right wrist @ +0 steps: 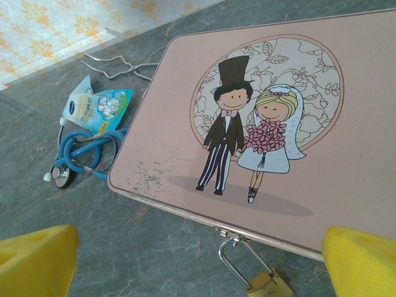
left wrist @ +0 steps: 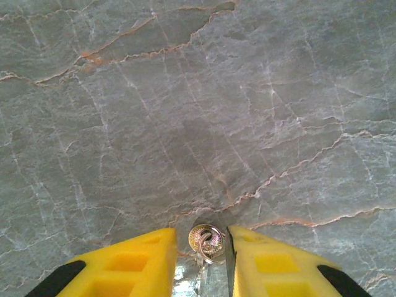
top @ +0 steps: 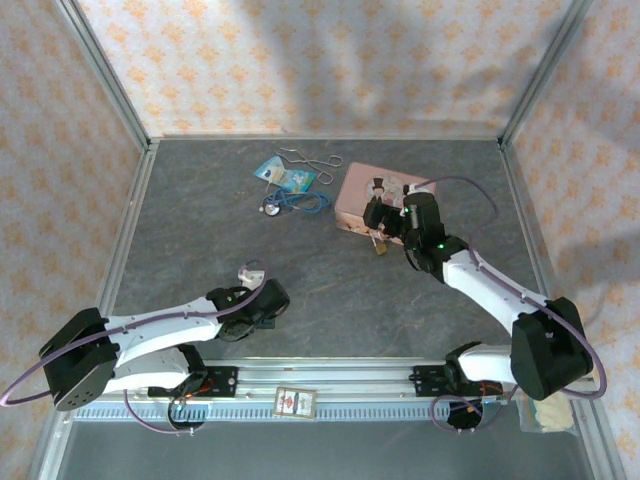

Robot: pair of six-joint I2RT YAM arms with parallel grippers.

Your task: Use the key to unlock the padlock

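Note:
The tiny brass padlock [right wrist: 267, 286] hangs by its thin silvery shackle [right wrist: 237, 258] from the hasp on the front edge of the pink illustrated tin box [right wrist: 154, 154]. The shackle looks closed. My right gripper [right wrist: 198, 263] is open, its yellow fingers spread wide either side of the lock, just above the box's near edge. From above, the padlock [top: 381, 246] lies in front of the box [top: 352, 200], under the right gripper [top: 384, 226]. My left gripper [left wrist: 203, 247] is low over bare table at the near left, part open around the key [left wrist: 208, 241]. The key's round head and ring poke out between the fingertips.
Behind and left of the box lie a blue stethoscope [top: 290, 203], a light-blue packet [top: 284, 174] and thin metal forceps [top: 305, 157]. A small card [top: 295, 402] rests on the front rail. Patterned walls close in the grey stone-look table [top: 200, 240] on three sides.

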